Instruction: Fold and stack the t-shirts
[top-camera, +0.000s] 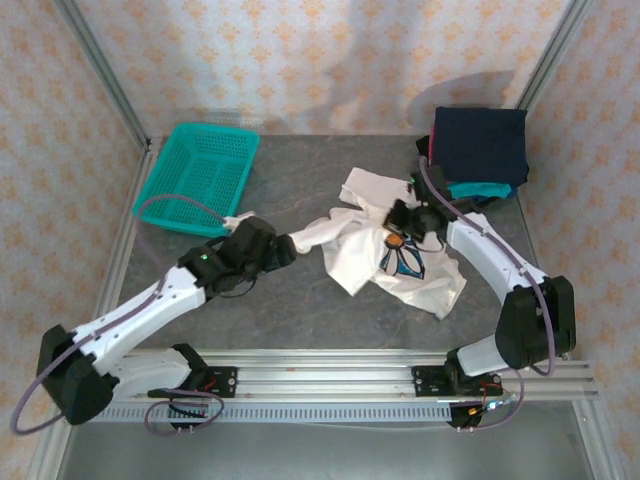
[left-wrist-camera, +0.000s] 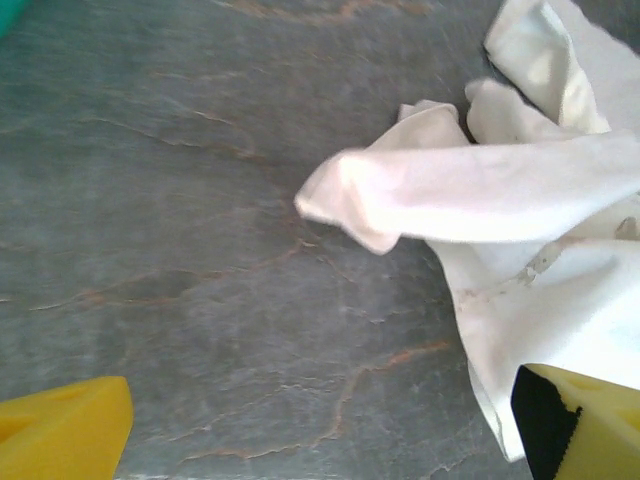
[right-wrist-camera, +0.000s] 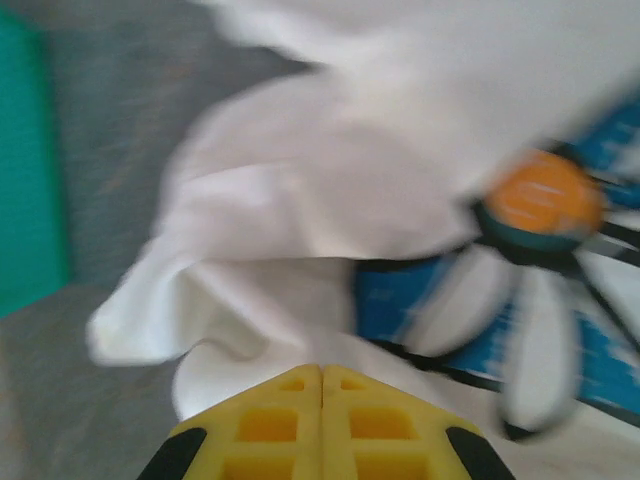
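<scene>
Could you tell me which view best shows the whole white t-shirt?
The top external view: the crumpled white cloth t-shirt appears almost whole. The left wrist view catches one bunched edge; the right wrist view, blurred, its flower print.

1. Walls: cream paper, orange floral print, running 9 through 12 to 3 o'clock.
2. Tabletop: grey, veined stone look.
3. Aluminium rail along 6 o'clock edge.

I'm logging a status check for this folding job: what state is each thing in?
white t-shirt: unfolded, crumpled on the table.
stacked t-shirts: folded, navy on top.
basket: upright, open side up.
left gripper: open, beside the white cloth.
right gripper: shut, at the white cloth.
</scene>
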